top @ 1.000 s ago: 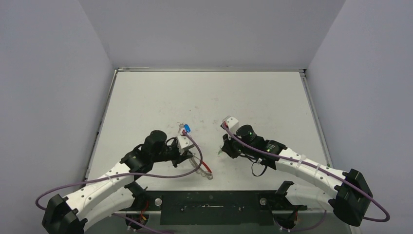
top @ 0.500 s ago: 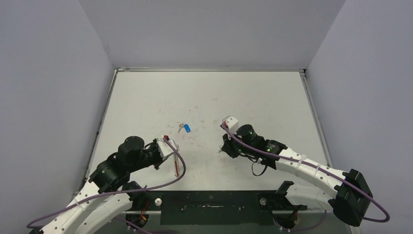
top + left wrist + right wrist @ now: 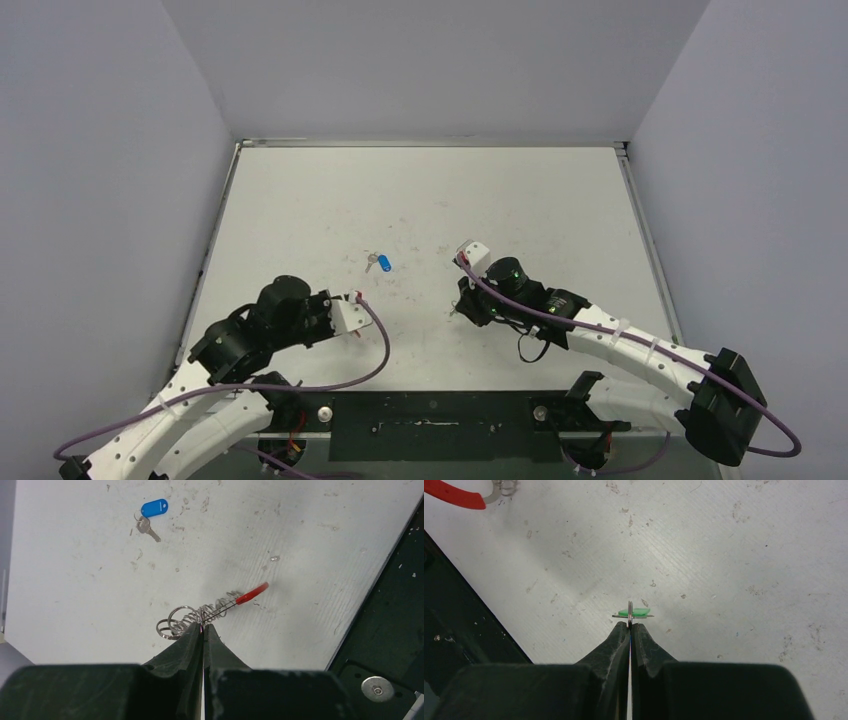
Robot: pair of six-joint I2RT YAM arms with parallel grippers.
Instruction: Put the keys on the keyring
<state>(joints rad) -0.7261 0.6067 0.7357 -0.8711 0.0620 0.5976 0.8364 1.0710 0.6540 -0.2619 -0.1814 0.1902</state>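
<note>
**Both grippers loaded; blue key loose on the table**

Left arm. The left gripper [image 3: 202,628] has its jaws pressed together on the keyring [image 3: 197,616], pinching the wire where the coils bunch up. The coils fan out to the left of the fingertips. The red sleeve [image 3: 252,592] runs away from the tips to the upper right. A faint shadow lies on the table [image 3: 310,545] beyond the ring. The wrist view does not settle whether any part of the ring touches the surface.

Right arm. The right gripper [image 3: 629,626] is closed as well, clamped on the green-headed key [image 3: 635,613]. Its small metal loop stands edge-on and upright between the fingertips. The green head lies flat just past the loop, with a thin silver line running across it. The key's blade cannot be made out separately. The same view catches one end of the red sleeve and a few coils at its upper left edge, well apart from the green-headed key.

Loose item. The blue-headed key [image 3: 384,264] lies flat on the table, beyond the two grippers and between them, touching neither. In the left wrist view its silver blade points down and to the right from the blue head.

Surroundings. The dark base plate [image 3: 395,630] borders the near edge of the table. The table surface is scuffed and speckled.
</note>
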